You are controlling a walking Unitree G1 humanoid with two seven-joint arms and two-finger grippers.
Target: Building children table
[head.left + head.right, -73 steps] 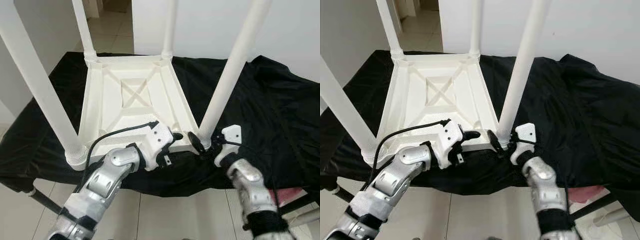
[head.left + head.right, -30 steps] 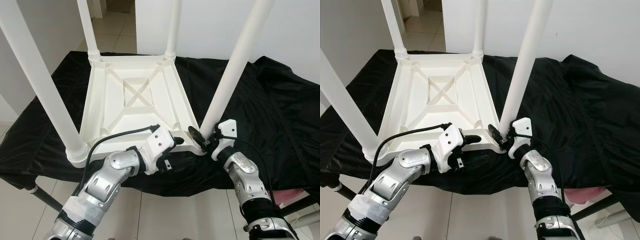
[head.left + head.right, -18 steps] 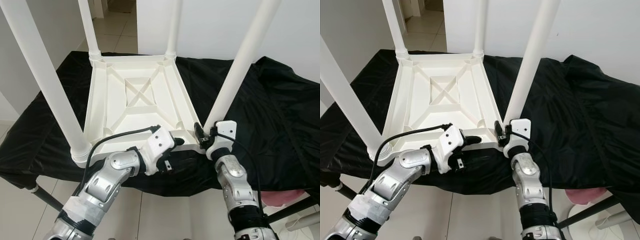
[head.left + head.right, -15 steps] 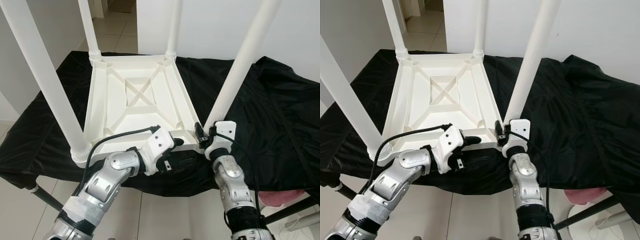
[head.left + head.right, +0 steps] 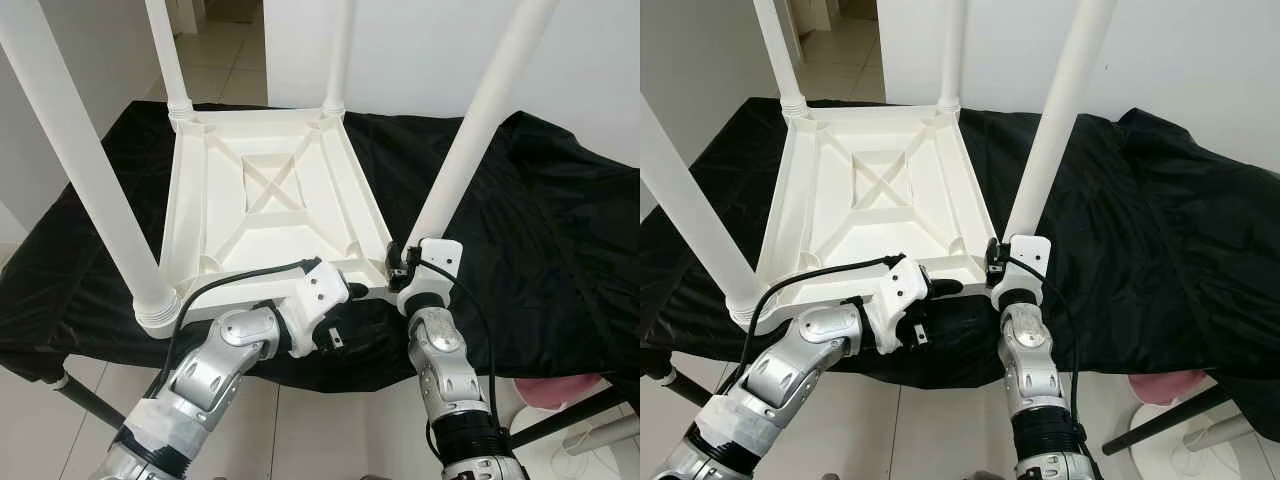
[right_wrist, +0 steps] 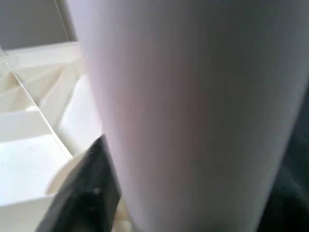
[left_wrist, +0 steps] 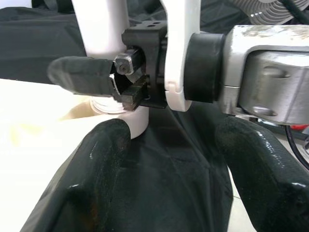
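A white children's table lies upside down on a black cloth, its legs pointing up. My right gripper is at the base of the near right leg, shut around it; in the right wrist view the leg stands hard against one black finger. My left gripper rests at the tabletop's near edge, just left of that corner. Seen from the left wrist, its two fingers are spread wide over the cloth, open, pointing at the right gripper's finger.
The black cloth covers a low stand and drapes over its front edge. A black stand leg slants down at the near left. Something pink lies on the tiled floor at the near right. A white wall stands behind.
My right gripper has moved in from the right and closed on the base of the near right leg. The left gripper has stayed at the near edge. The camera shifted slightly.
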